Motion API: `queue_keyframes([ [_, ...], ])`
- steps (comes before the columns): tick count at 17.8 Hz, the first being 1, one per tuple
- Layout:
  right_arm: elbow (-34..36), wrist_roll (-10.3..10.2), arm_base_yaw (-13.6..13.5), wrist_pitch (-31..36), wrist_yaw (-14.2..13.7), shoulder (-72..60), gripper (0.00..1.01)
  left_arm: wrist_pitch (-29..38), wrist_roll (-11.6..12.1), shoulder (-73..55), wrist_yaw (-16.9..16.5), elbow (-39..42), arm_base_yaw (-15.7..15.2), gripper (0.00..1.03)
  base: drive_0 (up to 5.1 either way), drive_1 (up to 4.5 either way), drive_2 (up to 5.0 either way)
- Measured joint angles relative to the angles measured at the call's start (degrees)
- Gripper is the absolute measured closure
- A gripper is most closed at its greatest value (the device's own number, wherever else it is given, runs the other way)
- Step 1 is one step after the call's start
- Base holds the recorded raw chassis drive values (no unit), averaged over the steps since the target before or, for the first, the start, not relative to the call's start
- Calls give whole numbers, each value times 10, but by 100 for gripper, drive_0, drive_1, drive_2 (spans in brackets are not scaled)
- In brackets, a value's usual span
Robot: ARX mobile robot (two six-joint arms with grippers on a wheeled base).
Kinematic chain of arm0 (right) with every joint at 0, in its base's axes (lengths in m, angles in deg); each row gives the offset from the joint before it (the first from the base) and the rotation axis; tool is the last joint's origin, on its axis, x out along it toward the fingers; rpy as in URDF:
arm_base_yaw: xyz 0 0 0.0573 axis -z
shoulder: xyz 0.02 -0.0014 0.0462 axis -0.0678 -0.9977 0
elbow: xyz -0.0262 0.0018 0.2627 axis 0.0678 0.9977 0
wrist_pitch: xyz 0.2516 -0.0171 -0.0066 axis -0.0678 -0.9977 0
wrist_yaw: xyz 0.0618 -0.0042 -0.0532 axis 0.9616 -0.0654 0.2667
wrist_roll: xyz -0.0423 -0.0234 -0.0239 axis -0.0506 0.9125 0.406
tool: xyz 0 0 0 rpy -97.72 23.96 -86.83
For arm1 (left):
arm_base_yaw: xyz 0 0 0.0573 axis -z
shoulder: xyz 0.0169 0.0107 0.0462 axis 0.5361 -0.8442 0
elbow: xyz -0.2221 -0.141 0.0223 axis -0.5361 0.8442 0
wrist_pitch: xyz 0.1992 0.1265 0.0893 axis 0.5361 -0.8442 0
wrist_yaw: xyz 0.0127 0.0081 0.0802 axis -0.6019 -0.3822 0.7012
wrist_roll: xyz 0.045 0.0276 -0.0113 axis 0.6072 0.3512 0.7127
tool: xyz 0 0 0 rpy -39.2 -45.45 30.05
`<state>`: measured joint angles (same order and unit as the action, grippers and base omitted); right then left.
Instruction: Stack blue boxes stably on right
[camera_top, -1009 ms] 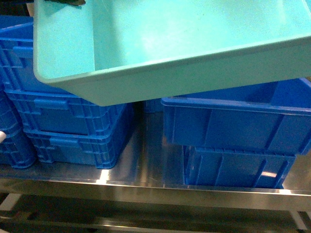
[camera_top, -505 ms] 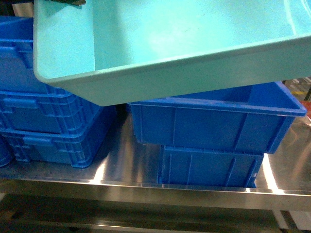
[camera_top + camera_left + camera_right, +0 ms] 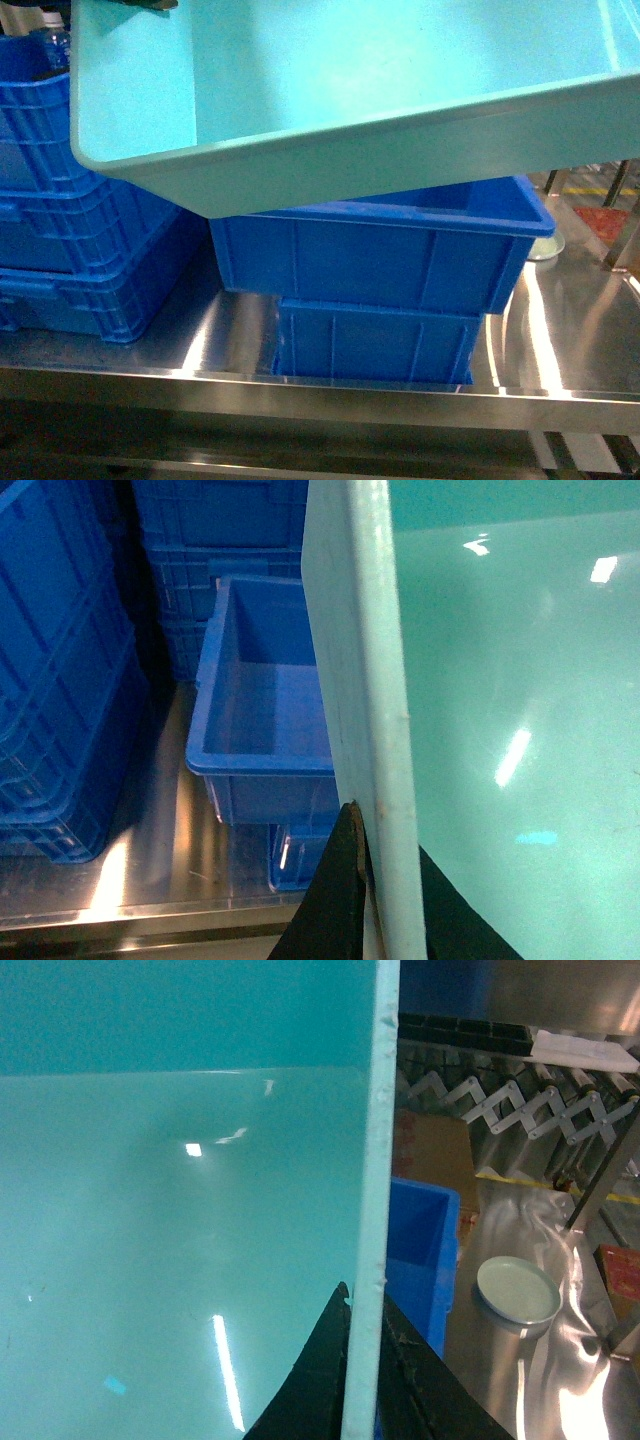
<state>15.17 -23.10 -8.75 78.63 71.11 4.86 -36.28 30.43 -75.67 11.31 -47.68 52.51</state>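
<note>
A light turquoise tub (image 3: 330, 90) hangs tilted across the top of the head view, above two stacked dark-blue crates. The upper crate (image 3: 380, 255) is open and empty, and it overhangs the smaller-looking lower crate (image 3: 375, 345). My left gripper (image 3: 385, 900) is shut on the tub's left rim (image 3: 365, 680), one dark finger outside and one inside. On the opposite rim (image 3: 368, 1160) my right gripper (image 3: 362, 1365) is shut the same way. The upper crate (image 3: 262, 730) sits below and left of the tub in the left wrist view, and its corner (image 3: 425, 1240) shows in the right wrist view.
A tall stack of ribbed dark-blue crates (image 3: 70, 230) fills the left of the steel table (image 3: 320, 395). A pale round dish (image 3: 518, 1290) lies on the table right of the two crates. Behind are a cardboard box (image 3: 430, 1160) and an extending roller conveyor (image 3: 520, 1100).
The whole scene has slid left in the head view: the two stacked crates now sit under the tub's middle and more table shows at the right. The tub keeps its place in view.
</note>
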Motion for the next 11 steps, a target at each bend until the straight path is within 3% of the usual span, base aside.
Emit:
queue_keyframes([
  [1, 0, 0, 0, 0, 0, 0, 94, -2, 0, 0, 0, 0, 0, 101, 434, -220, -220],
  [9, 1, -1, 3, 0, 0, 0, 94, -1, 0, 0, 1, 0, 1, 101, -1, 11, -13],
  [11, 1, -1, 3, 0, 0, 1, 94, -1, 0, 1, 0, 0, 1, 101, 240, 204, -497],
])
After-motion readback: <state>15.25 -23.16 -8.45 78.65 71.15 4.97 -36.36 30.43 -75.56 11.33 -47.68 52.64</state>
